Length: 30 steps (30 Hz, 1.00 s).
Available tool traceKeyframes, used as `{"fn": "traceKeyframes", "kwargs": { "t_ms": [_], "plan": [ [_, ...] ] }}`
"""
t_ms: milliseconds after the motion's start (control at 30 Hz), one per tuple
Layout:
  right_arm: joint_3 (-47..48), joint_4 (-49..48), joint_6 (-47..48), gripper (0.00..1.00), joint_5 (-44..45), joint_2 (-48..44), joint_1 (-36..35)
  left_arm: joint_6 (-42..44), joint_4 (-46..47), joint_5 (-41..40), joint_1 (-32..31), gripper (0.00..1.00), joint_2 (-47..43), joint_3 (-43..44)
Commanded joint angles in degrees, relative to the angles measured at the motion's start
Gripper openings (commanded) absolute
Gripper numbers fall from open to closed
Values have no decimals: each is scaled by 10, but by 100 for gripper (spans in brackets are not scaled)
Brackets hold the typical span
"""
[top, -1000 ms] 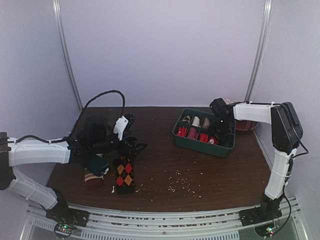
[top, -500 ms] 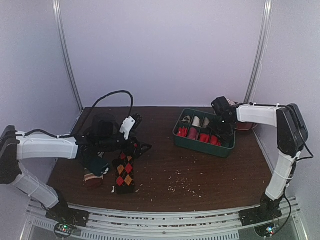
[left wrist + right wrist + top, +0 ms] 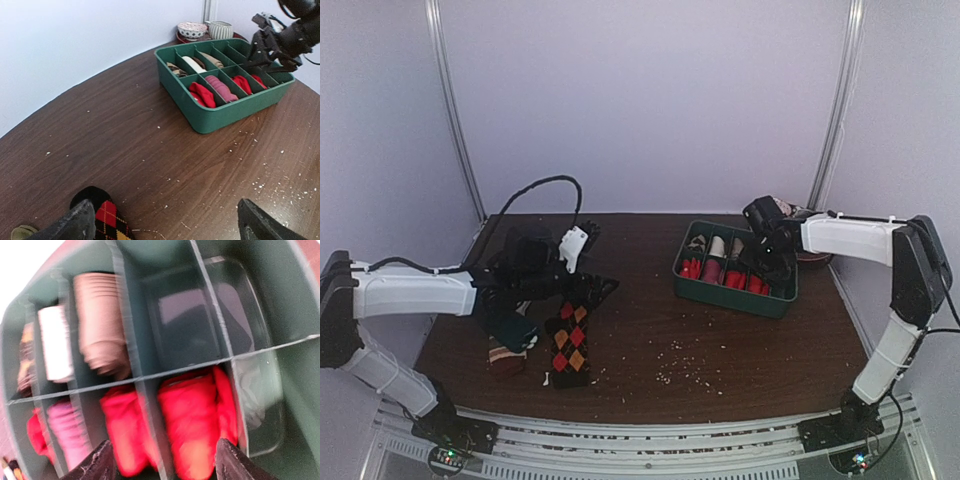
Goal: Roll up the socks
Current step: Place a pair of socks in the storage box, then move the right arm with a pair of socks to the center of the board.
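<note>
Argyle sock (image 3: 570,345) lies flat on the desk (image 3: 720,345), near left, its far end below my left jaws, spread wide, empty. My right jaws, open and empty, hang over red rolls (image 3: 195,415) in the green tray (image 3: 735,296).

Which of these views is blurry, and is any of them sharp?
Right wrist: motion blur smears the red rolls in the green tray. Left wrist: sharp, the table grain crisp. Top external: fairly sharp and evenly lit.
</note>
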<state>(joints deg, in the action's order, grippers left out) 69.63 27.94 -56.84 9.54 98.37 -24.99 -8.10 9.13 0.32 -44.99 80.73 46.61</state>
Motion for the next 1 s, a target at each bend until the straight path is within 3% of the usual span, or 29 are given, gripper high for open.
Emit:
{"fn": "traceKeyframes", "kwargs": {
  "t_ms": [0, 200, 300, 433, 533, 600, 733, 967],
  "plan": [
    [-11, -23, 53, 70, 47, -59, -31, -25, 14, -84, 3, 98, -15, 23],
    [-10, -65, 144, 70, 32, -109, -63, -40, -40, -152, 3, 98, -11, 57],
    [-48, -149, 211, 68, -64, -125, -69, -74, -55, -198, 6, 98, -37, 52],
    [-122, -307, 307, 63, -224, -157, -99, -131, -89, -201, 21, 98, -76, 33],
    [-138, -384, 407, 69, -346, -154, -160, -177, -146, -211, 21, 98, -83, 26],
    [-125, -405, 458, 72, -372, -126, -220, -212, -175, -219, 21, 98, -85, 14],
    [-56, -437, 469, 69, -424, -15, -274, -266, -211, -238, 21, 98, -99, -10],
    [106, -411, 511, 67, -387, 188, -351, -337, -294, -336, 22, 98, -138, -30]
  ]
}}
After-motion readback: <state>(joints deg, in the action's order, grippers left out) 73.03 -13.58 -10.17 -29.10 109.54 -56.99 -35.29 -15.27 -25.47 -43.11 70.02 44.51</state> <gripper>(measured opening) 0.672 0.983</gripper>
